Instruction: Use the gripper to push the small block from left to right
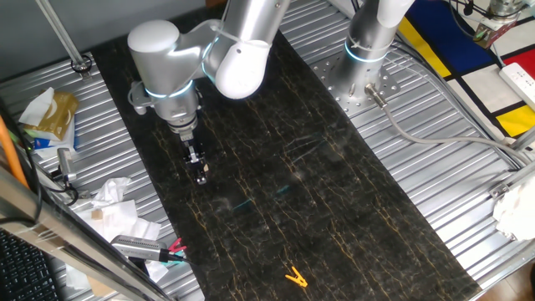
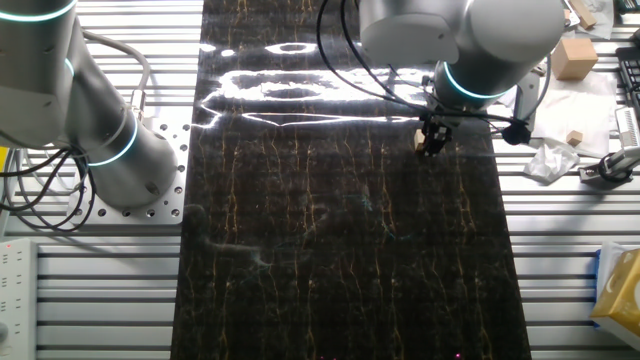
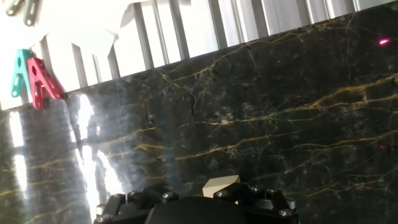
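Observation:
My gripper [image 1: 200, 174] hangs from the silver arm with the teal ring and stands low over the dark marble mat [image 1: 334, 209], near its left edge. Its narrow black fingers look closed together with nothing between them. The small block [image 2: 420, 134], a pale tan cube, sits on the mat right against the gripper [image 2: 432, 146]. In the hand view the small block [image 3: 220, 186] shows just past the black gripper body at the bottom edge. My fingertips are out of sight there. In the first fixed view the gripper hides part of the block.
A yellow-orange clip [image 1: 294, 277] lies at the mat's near end. Red and teal clips [image 3: 34, 78] lie at the mat's edge beside crumpled paper [image 1: 117, 205]. A second arm's base [image 1: 368, 50] stands at the far side. A cardboard box [image 2: 575, 56] sits off the mat.

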